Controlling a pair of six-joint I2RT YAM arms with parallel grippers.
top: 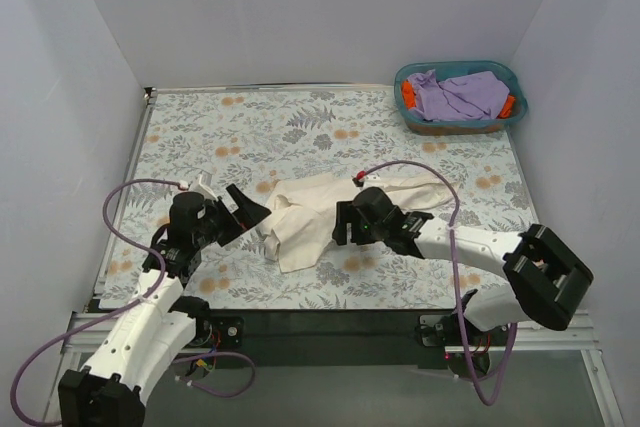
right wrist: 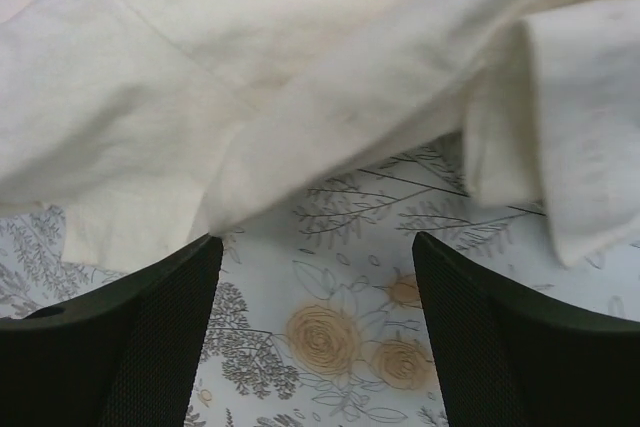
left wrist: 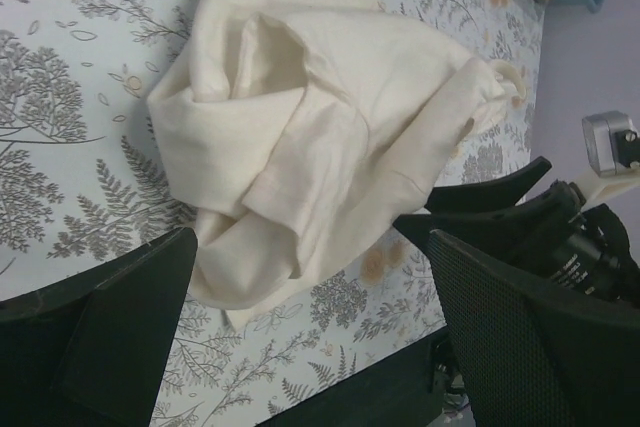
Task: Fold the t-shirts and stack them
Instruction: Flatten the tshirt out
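Left wrist view: the left end effector (left wrist: 310, 247) has its two black fingers spread wide and grips nothing. A crumpled cream cloth t-shirt (left wrist: 320, 117) lies directly ahead of it on the floral-patterned tabletop (left wrist: 60, 147), and the nearest fold of the cloth shows in the gap between the fingers. Contact between fingers and cloth cannot be determined.

In the right wrist view, the right end effector (right wrist: 315, 247) also has its jaws apart. Only bare tabletop shows between them. The hem of the cream cloth t-shirt lies just beyond the fingertips, with one loose fold ahead of the right-hand finger.

In the top external view, the t-shirt lies bunched in the near middle of the tabletop, between the two end effectors. The left one is at its left edge and the right one is over its right side.

At the far right corner, well apart from the arms, a teal plastic basket (top: 455, 66) holds a lavender-purple garment (top: 460, 95) and an orange-red garment (top: 408, 95).
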